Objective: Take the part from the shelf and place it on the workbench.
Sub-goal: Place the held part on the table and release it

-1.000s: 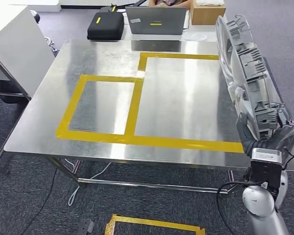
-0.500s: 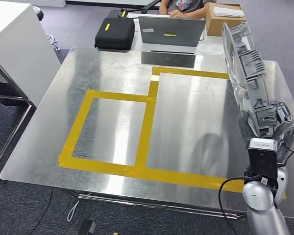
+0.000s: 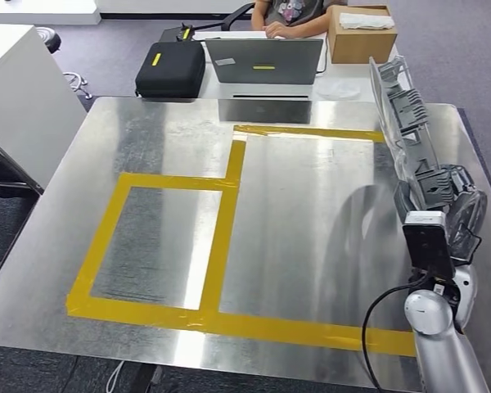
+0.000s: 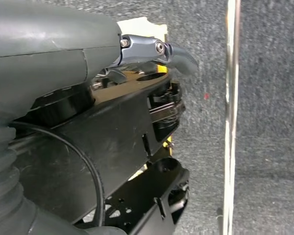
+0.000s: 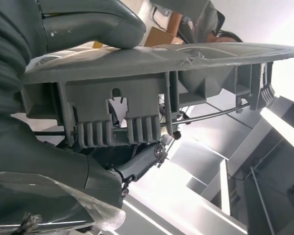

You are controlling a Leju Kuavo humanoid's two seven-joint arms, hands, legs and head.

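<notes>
The part (image 3: 410, 135), long grey plastic, is grasped by the right hand (image 3: 443, 201) above the workbench's (image 3: 168, 139) right edge; the left hand's (image 4: 153, 49) state cannot be told.

Long grey ribbed part (image 3: 410, 135), apparently above workbench (image 3: 304, 213).

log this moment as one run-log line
right hand: holds grey part upright over workbench right edge | left hand: empty | part not yet placed

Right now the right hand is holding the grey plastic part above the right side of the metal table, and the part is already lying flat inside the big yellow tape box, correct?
Not quite. The right hand does hold the grey part over the right side of the metal table, but the part is not lying flat: the head view shows it up on edge in the hand, at the right edge of the big yellow tape box.
</notes>
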